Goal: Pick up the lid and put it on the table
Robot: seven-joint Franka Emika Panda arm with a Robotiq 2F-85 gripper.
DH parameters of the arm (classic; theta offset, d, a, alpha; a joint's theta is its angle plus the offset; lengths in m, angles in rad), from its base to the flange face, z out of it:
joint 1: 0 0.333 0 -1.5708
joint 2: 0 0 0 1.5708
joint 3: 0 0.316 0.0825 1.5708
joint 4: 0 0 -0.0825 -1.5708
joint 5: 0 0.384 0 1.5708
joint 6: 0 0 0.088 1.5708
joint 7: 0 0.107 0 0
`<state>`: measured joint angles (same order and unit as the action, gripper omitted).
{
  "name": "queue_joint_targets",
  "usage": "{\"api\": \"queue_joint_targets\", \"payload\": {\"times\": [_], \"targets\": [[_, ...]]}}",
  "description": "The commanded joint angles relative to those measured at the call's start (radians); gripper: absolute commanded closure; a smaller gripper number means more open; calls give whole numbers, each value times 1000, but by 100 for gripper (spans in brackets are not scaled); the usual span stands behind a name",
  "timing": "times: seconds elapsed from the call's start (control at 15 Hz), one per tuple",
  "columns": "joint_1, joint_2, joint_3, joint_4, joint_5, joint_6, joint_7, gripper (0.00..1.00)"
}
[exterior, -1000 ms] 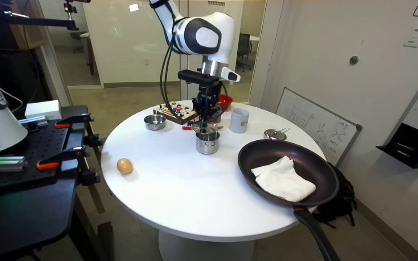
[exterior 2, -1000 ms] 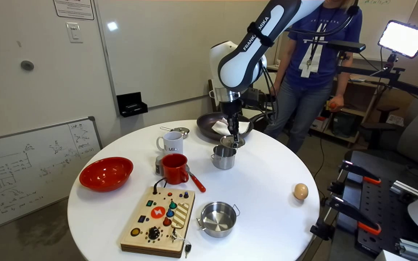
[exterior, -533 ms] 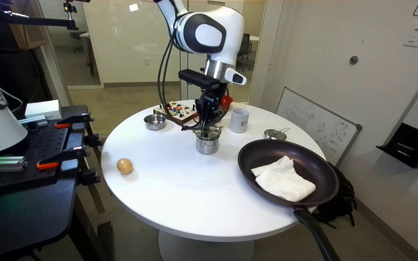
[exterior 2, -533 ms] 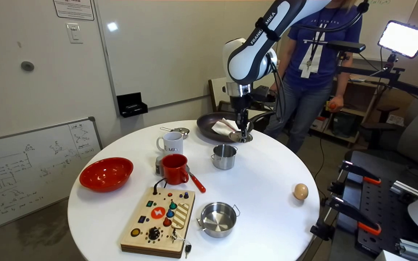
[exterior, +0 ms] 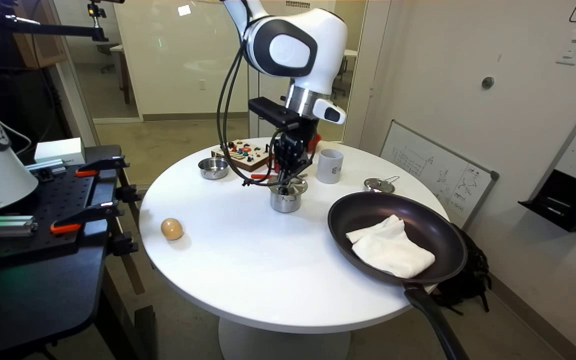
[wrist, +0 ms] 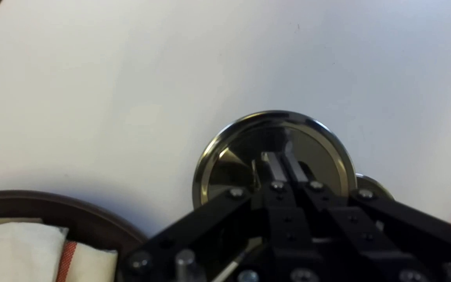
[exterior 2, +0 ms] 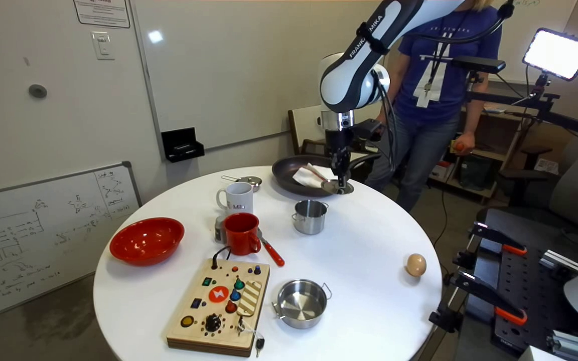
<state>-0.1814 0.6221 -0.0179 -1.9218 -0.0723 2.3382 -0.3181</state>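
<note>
The small round silver-grey lid (exterior 2: 330, 188) hangs level from my gripper (exterior 2: 341, 184), beyond the small steel pot (exterior 2: 310, 218) and near the pan's rim. In an exterior view the lid (exterior: 296, 187) hides the top of the pot (exterior: 286, 202). In the wrist view my nearly closed fingers (wrist: 282, 156) come down onto the middle of the lid (wrist: 323, 156); the grip point is hidden in shadow. A sliver of the pot (wrist: 374, 185) shows behind the lid's edge. The white round table (exterior: 248, 270) lies below, with a clear gap between.
The black pan (exterior: 368, 205) with a white cloth (exterior: 393, 250) is close to the lid. A grey mug (exterior 2: 239, 198), red mug (exterior 2: 241, 235), red bowl (exterior 2: 147, 240), silver bowl (exterior 2: 301, 303), wooden board (exterior 2: 219, 306) and egg (exterior 2: 416, 264) also stand on the table.
The lid, moving with my gripper, has gone from over the pot's rim to beyond it, toward the pan. The pot's opening is now uncovered in an exterior view. The other objects stay put.
</note>
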Motion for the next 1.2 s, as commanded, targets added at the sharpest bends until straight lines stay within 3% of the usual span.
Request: {"api": "queue_joint_targets", "payload": {"times": [0.0, 0.53, 1.13], "targets": [[3, 17, -7, 38, 17, -47, 35, 95], [-52, 113, -3, 164, 77, -121, 19, 95], [-33, 213, -22, 273, 48, -124, 65, 95]]}}
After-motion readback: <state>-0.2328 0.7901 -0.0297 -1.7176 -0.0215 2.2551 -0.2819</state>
